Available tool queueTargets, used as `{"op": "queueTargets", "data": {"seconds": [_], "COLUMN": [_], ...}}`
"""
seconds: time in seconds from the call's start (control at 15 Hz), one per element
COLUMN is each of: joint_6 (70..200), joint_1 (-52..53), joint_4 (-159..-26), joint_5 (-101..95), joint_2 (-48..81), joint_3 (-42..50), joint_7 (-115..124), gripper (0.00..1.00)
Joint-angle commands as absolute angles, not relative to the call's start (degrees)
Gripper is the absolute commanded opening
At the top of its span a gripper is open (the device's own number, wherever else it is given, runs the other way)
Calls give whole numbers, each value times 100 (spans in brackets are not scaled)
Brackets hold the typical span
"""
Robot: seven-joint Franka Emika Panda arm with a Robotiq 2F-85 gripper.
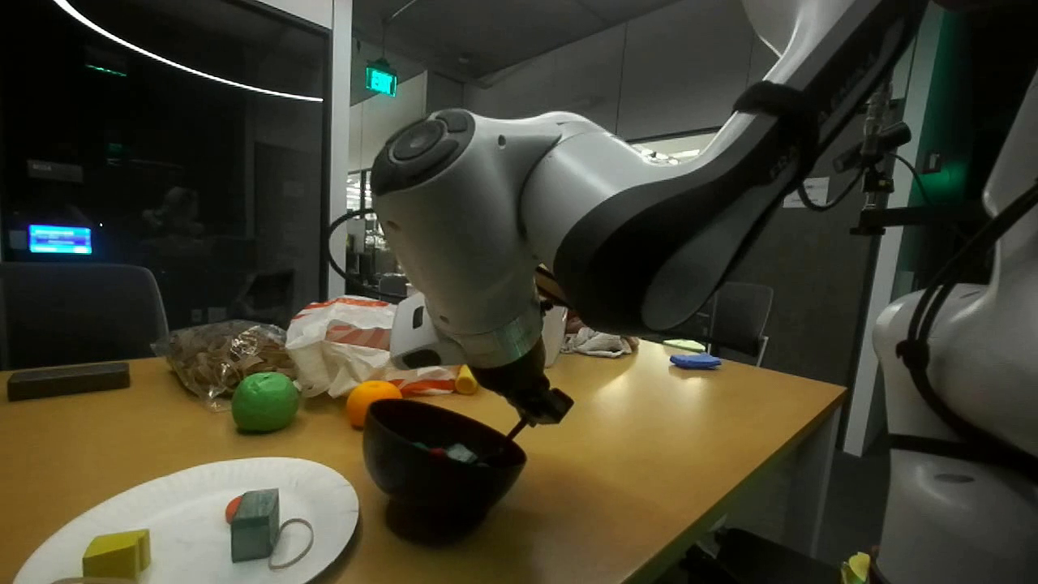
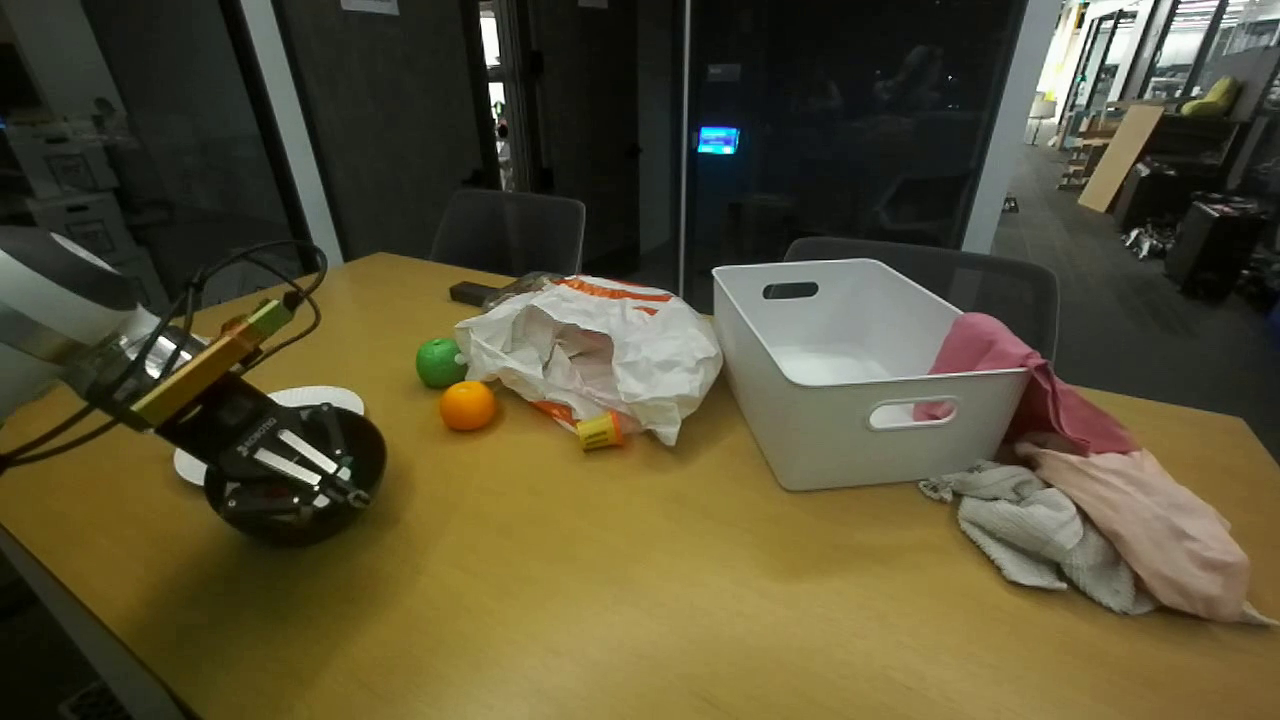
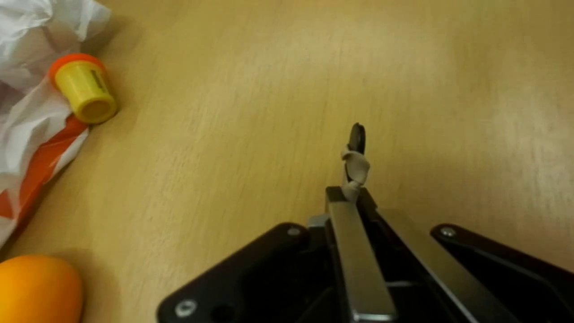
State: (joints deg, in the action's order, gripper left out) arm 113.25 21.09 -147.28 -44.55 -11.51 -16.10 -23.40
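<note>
My gripper [image 3: 351, 195] is shut on a thin dark stick [image 3: 358, 138] with a pale band [image 3: 357, 167] wrapped round it in the wrist view. What the stick belongs to is not plain. A black bowl [image 1: 446, 487] stands under my gripper in both exterior views. Its rim slopes down to the gripper's side [image 1: 543, 410], and a thin dark rod [image 1: 516, 428] runs from the fingertips to that rim. Inside lie a grey-blue block [image 1: 461, 453] and something red. Seen from across the table, my gripper [image 2: 350, 495] covers part of the bowl, which is hidden in the wrist view.
A white plate [image 1: 324, 495] bears a yellow block [image 1: 117, 555], a grey-blue block [image 1: 255, 526] and a loose band. Beyond are a green ball [image 1: 265, 402], an orange [image 2: 467, 405], a plastic bag [image 2: 620, 350], a yellow tub [image 2: 599, 431], a white bin [image 2: 800, 430] and cloths [image 2: 1040, 525].
</note>
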Motion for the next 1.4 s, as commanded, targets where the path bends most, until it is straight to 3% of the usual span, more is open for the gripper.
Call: {"op": "queueTargets", "data": {"seconds": [0.0, 0.53, 1.07, 1.33], "joint_6": [12134, 11730, 10548, 10819], "joint_1": [1929, 1854, 1994, 2143], "joint_4": [-14932, -15173, -15423, -15547], "joint_5": [-5387, -8227, -8664, -8024], "joint_2": [-1284, -1327, -1296, -1294], "joint_3": [-1595, -1716, -1886, -1870], "joint_7": [-1803, -970, -1110, -1374], "gripper": [8, 8, 9, 8]}}
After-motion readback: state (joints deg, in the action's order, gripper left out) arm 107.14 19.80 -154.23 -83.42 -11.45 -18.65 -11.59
